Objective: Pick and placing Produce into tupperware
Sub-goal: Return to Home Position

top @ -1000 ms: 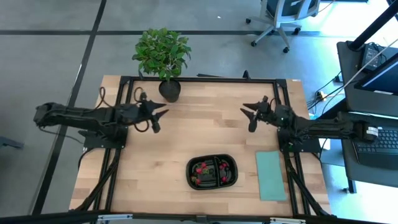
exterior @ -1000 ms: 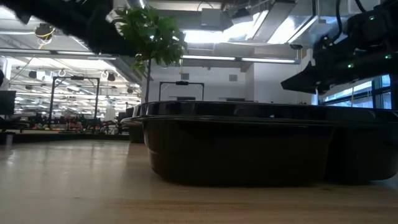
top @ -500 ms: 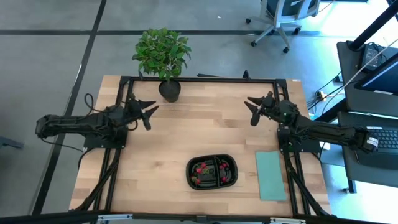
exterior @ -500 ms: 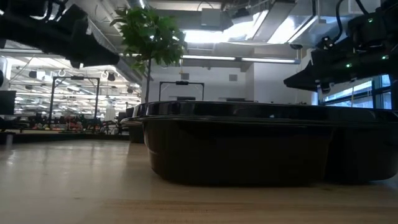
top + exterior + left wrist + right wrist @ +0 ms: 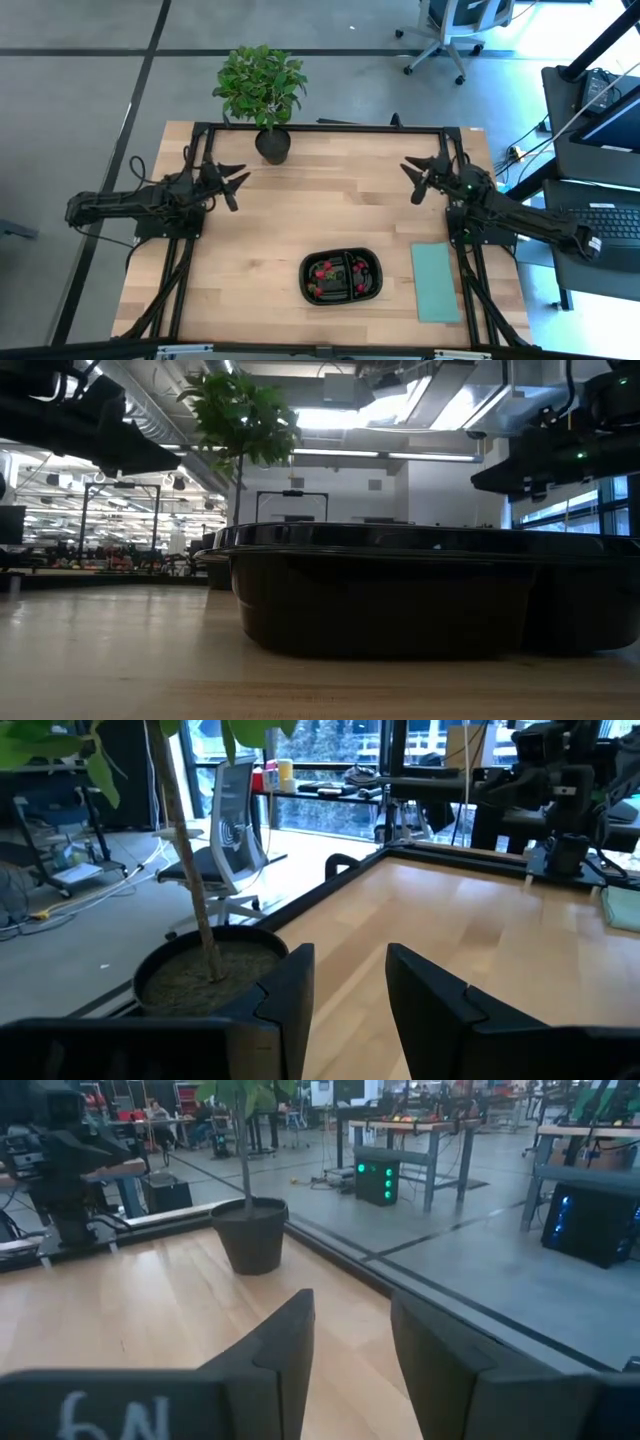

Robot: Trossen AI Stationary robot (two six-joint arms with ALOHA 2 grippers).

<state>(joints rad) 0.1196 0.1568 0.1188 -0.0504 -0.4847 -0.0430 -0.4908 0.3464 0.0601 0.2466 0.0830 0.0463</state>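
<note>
The black oval tupperware [image 5: 341, 277] rests on its base near the table's front edge; it fills the low view [image 5: 400, 590]. Small red produce [image 5: 324, 270] lies in both of its compartments. My left gripper [image 5: 232, 182] hovers over the far left of the table beside the plant pot [image 5: 272, 146], open, with nothing between its fingers [image 5: 290, 990]. My right gripper [image 5: 420, 178] hovers over the far right of the table, also open and empty [image 5: 350, 1340]. Both point level toward the table's middle.
A leafy potted plant [image 5: 262, 88] stands at the far edge, close to my left gripper [image 5: 205, 970]. A flat pale teal rectangle [image 5: 436, 282] lies to the right of the tupperware. Bare wood stretches between the two grippers.
My left gripper has drawn back toward the table's left edge and sunk a little, staying open. My right gripper has drawn back toward the table's right and far edges, also still open. The tupperware and produce have not moved.
</note>
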